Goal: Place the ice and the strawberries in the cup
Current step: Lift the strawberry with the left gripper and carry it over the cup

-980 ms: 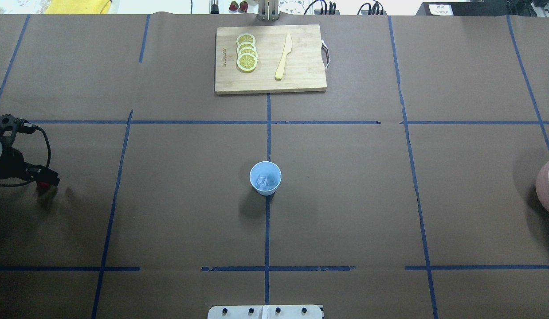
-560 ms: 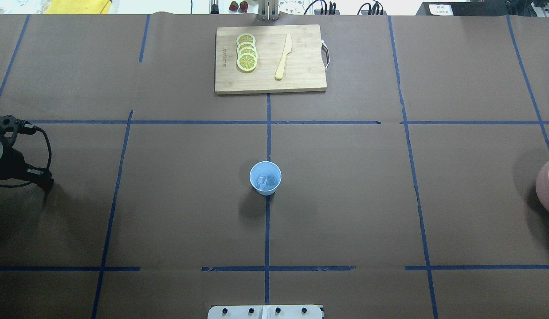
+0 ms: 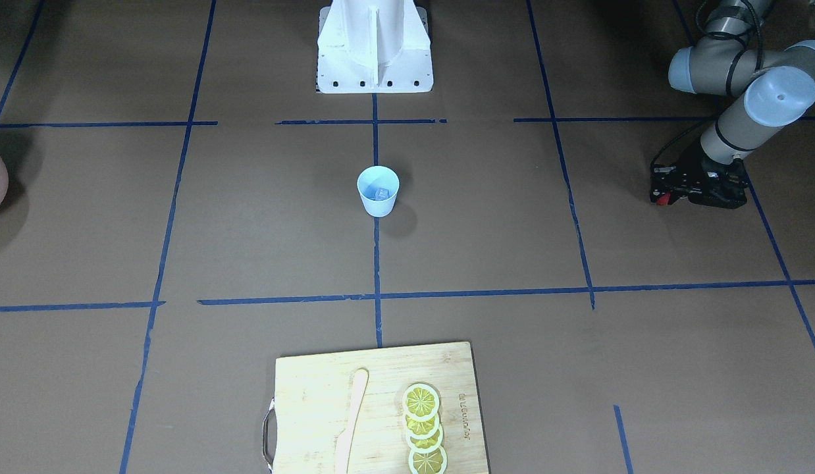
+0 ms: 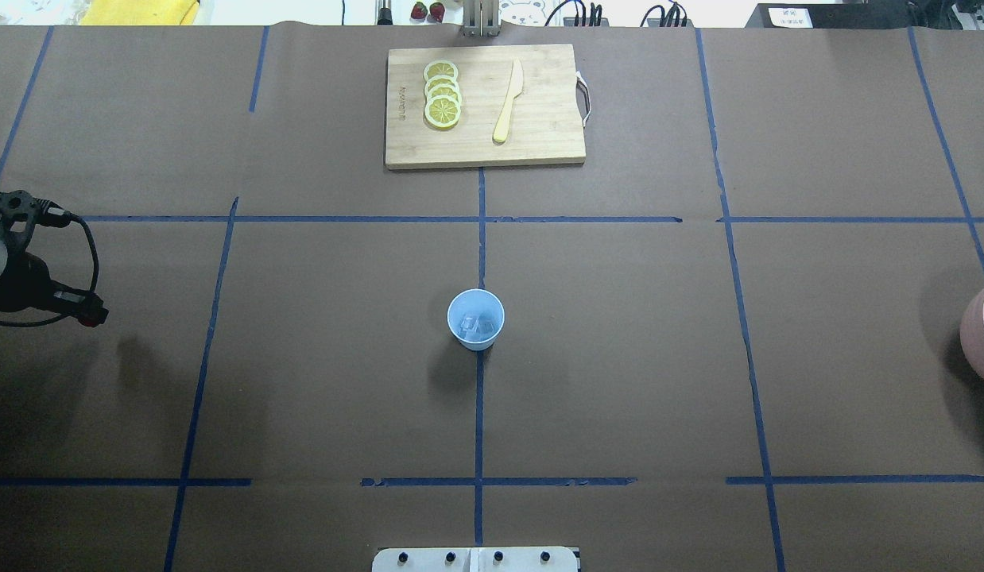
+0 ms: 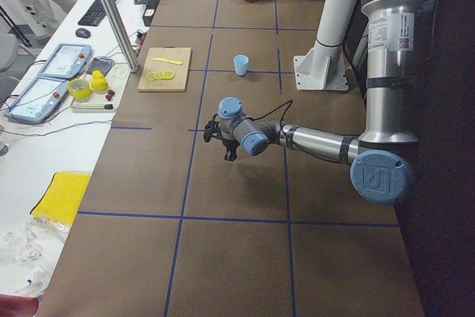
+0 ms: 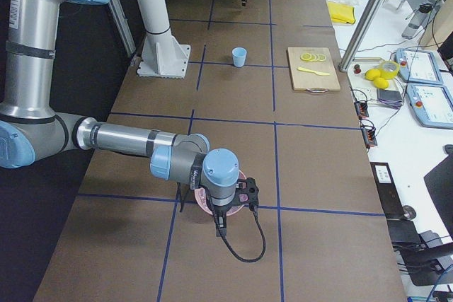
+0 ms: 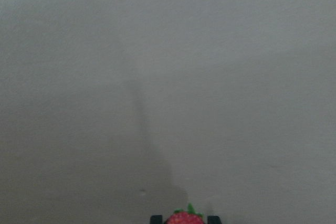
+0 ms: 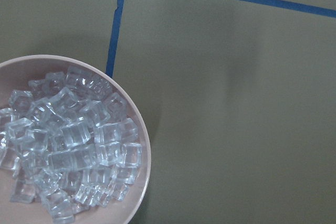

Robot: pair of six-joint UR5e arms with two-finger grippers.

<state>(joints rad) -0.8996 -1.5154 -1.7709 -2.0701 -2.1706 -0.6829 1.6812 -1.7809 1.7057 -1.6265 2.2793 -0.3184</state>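
The strawberry (image 7: 184, 218) (between left claw (image 7: 184, 219) tips) is cropped by bottom edge.

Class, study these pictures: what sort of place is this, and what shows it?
Probably a robotics lab: a table gridded with blue tape, a robot arm reaching over it, teach pendants on the side bench.

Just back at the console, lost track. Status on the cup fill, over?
Left gripper shut on strawberry, far from cup. Right gripper at pink bowl, state unclear. Ice in cup, no berry yet. Path to cup unobstructed.
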